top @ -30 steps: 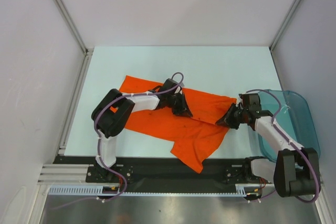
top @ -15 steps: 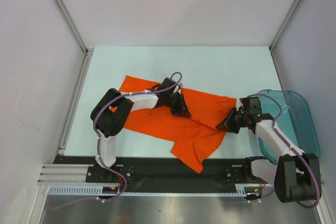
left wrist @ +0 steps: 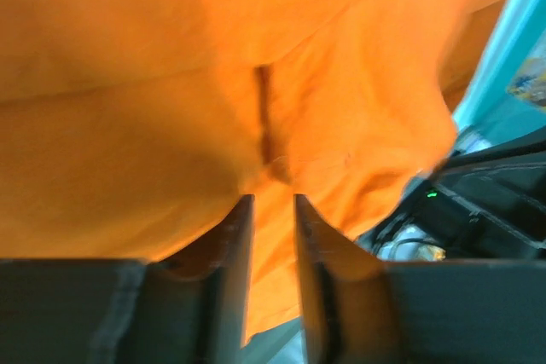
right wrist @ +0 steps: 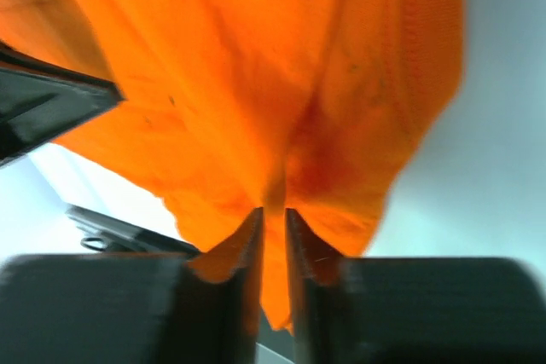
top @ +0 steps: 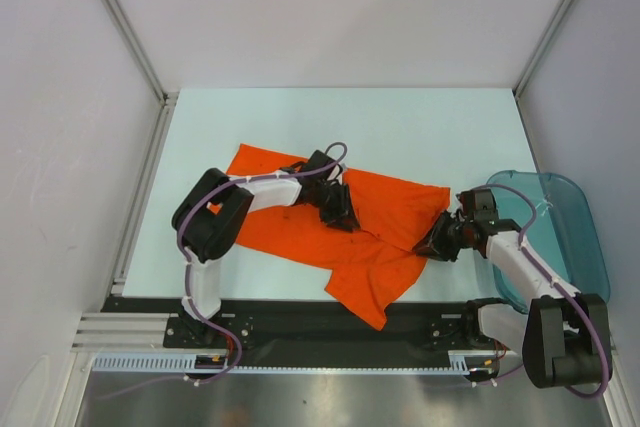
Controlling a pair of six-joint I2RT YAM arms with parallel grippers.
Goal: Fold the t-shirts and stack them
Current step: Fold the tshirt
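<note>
Top external view gives you the warning: the orange t-shirt lies crumpled across the middle of the table, with one corner reaching the near edge. An uneven pull could drag it off, and a thin fold may slip out of the jaws. The left gripper sits on the shirt's middle, the right gripper at its right edge. In both wrist views the jaws are nearly closed, opening over the cloth.
</note>
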